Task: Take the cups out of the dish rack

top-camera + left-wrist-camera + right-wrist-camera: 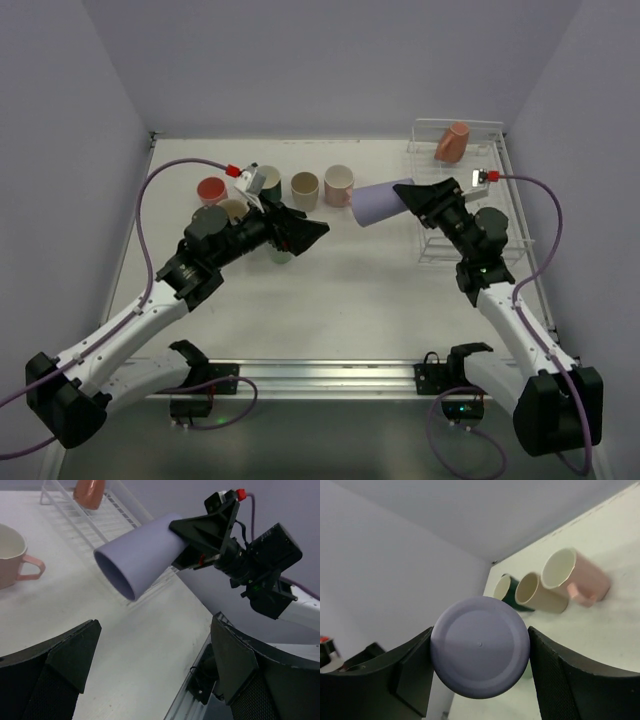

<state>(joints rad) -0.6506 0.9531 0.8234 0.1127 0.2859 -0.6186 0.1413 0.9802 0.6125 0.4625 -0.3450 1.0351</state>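
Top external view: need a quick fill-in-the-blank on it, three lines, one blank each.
1. The lavender cup is clamped in the jaws of the ____ arm.
2. The salmon cup sits in the ____.
3. The left gripper has its jaws ____.
Missing words: right; dish rack; open.

Plain lavender-grey walls (330, 60) enclose a white table (340, 310) on three sides — even, soft light.
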